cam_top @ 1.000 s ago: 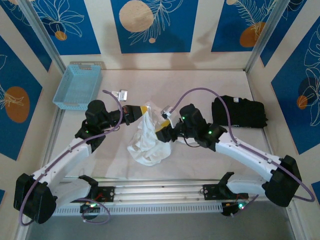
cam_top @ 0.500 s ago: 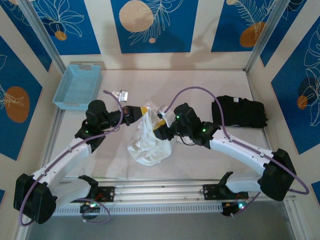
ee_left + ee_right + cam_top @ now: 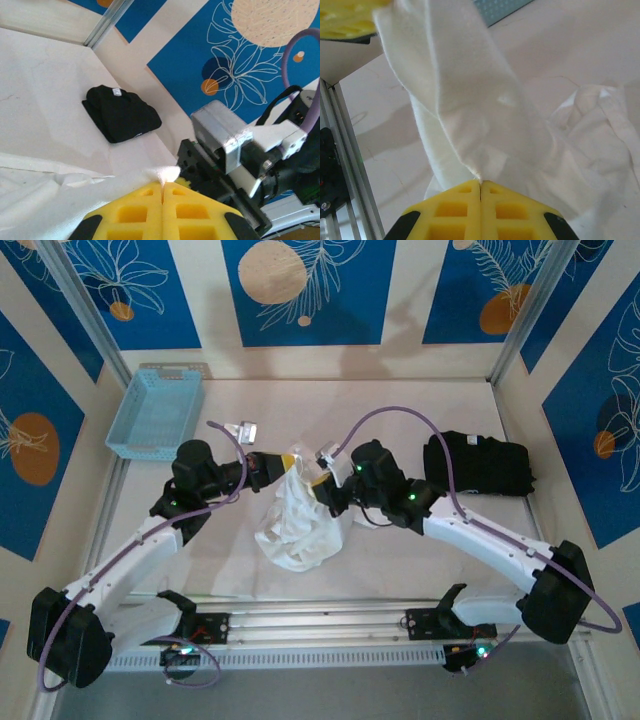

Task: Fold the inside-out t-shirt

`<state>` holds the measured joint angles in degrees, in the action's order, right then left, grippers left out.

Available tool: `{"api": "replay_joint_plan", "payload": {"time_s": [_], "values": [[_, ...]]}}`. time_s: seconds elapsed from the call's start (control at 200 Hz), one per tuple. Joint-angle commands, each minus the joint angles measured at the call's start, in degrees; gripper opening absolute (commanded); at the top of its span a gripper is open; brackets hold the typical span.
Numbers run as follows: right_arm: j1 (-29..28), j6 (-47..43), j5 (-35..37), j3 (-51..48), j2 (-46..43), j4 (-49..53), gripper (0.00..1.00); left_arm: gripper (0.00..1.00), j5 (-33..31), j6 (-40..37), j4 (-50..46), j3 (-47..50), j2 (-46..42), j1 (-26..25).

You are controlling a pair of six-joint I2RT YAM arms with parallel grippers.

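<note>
a: what does the overhead view show?
b: a white t-shirt (image 3: 300, 525) bunched mid-table (image 3: 400, 410), its upper part lifted. the left gripper (image 3: 283, 462) and right gripper (image 3: 322, 485) meet just above the heap, each pinching cloth. a black folded garment (image 3: 478, 465) lies to the right, a blue basket (image 3: 155, 412) at far left.
a: the left wrist view?
b: yellow fingers (image 3: 135, 212) pressed together, a tip of white cloth caught between them.
a: the right wrist view?
b: its fingers clamp a fold of the shirt, which rises as a band toward the other claw; the rest lies crumpled on the table.
</note>
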<state>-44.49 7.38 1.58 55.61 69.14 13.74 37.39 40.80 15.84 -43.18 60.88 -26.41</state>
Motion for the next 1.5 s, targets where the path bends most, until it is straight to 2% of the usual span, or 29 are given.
{"api": "replay_joint_plan", "payload": {"time_s": [0.0,0.13,0.21,0.41,0.605,0.68,0.825,0.975,1.115,1.185,1.25,1.345,1.495], "values": [[3.5,0.3,-2.0,3.5,-5.1,5.3,0.0,0.0,-2.2,-4.5,-4.9,-2.6,-2.1,0.5],[11.9,7.6,-15.8,3.5,-8.0,5.4,0.0,0.0,-3.8,-6.5,-7.9,-2.4,-4.1,2.7],[14.8,11.5,-21.8,2.7,-8.0,3.5,0.0,0.0,-5.7,-7.9,-10.4,-2.2,-4.7,3.7],[16.7,17.8,-29.2,1.7,-5.7,-1.5,0.0,0.0,-9.2,-11.7,-16.7,-1.7,-3.5,3.4],[20.9,24.0,-34.5,0.7,-5.3,-5.8,0.0,0.0,-15.6,-13.2,-19.9,0.5,-5.7,3.4],[22.1,22.7,-33.1,1.7,-5.9,-2.7,0.0,0.0,-15.8,-13.3,-19.6,1.1,-6.7,3.4],[21.0,15.6,-24.1,4.8,-6.1,7.3,0.0,0.0,-19.1,-16.3,-24.0,-0.3,-6.9,3.2],[17.6,16.6,-30.3,2.2,-5.0,-0.3,0.0,0.0,-24.3,-19.9,-27.1,-2.1,-4.2,0.1],[14.6,19.6,-30.6,1.9,-1.9,-5.4,0.0,0.0,-28.5,-21.4,-26.1,-2.0,-2.1,-3.2],[13.6,18.4,-28.7,2.4,-0.7,-5.0,0.0,0.0,-27.7,-21.2,-24.7,-1.2,-1.9,-3.5],[10.8,13.3,-22.4,3.3,0.0,-0.9,0.0,0.0,-26.2,-20.4,-24.2,-1.4,-2.0,-3.6],[4.3,5.8,-11.3,2.2,1.0,1.0,0.14,0.0,-22.4,-19.0,-23.4,-1.9,-3.1,-3.6],[-1.9,3.0,-9.6,-0.2,4.1,-5.9,0.31,0.0,-16.9,-17.1,-23.8,-3.7,-5.8,-3.7]]}}
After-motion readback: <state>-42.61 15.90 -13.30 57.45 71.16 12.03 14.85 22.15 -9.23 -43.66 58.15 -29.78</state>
